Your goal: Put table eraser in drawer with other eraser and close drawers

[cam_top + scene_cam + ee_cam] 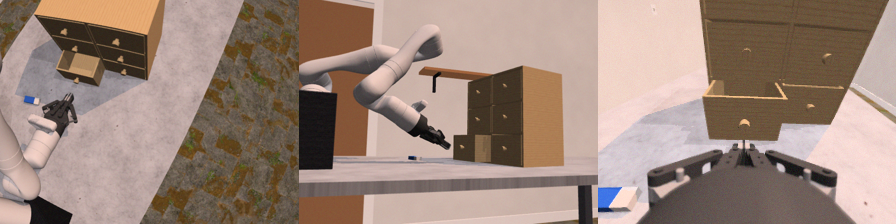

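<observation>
My gripper point(68, 97) point(447, 145) point(743, 147), jaws pressed together w/ nothing between them, points down at a slant just in front of the pulled-out bottom drawer point(97, 80) point(464, 149) point(723, 117), apart from its knob point(76, 80) point(461, 147) point(744, 123). That drawer is the left one of the bottom row, seen from the front; the visible part of its floor is bare wood. The other 5 drawers of the wooden chest point(101, 15) point(542, 116) point(748, 65) are in, approx. flush. The blue-&-white eraser point(31, 100) point(414, 158) point(617, 198) lies flat on the pale table point(141, 141) point(450, 174) point(858, 170), left of my gripper in the top & wrist views, well apart from the chest.
</observation>
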Available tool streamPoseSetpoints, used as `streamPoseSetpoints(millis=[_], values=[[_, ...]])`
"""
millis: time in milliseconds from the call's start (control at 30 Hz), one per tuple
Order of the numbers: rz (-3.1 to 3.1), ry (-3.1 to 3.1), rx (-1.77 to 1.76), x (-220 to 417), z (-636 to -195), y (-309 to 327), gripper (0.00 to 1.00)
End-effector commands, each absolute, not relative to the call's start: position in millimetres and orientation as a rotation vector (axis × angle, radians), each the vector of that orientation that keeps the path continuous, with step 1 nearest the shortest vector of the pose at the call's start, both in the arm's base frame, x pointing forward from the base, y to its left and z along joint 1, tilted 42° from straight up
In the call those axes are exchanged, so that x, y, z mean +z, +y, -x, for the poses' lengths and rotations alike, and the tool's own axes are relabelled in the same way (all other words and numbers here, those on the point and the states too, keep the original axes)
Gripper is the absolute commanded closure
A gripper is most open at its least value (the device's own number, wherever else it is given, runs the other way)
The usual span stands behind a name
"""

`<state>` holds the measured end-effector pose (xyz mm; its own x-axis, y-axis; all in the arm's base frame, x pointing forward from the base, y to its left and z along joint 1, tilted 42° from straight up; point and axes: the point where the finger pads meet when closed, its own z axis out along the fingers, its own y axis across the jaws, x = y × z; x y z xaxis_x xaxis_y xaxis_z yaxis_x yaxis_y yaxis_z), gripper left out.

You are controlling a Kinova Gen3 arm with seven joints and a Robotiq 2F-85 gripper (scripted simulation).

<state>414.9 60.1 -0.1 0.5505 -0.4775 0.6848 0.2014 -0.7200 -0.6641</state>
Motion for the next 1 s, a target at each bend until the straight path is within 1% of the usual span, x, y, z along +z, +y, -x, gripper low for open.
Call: streamPoseSetpoints(millis=[0, 967], values=[[2.063, 0.225, -1.191, -1.4, -414.7, 60.3, 1.0], [2.069, 0.228, -1.194, -2.6, -418.5, 59.0, 1.0]])
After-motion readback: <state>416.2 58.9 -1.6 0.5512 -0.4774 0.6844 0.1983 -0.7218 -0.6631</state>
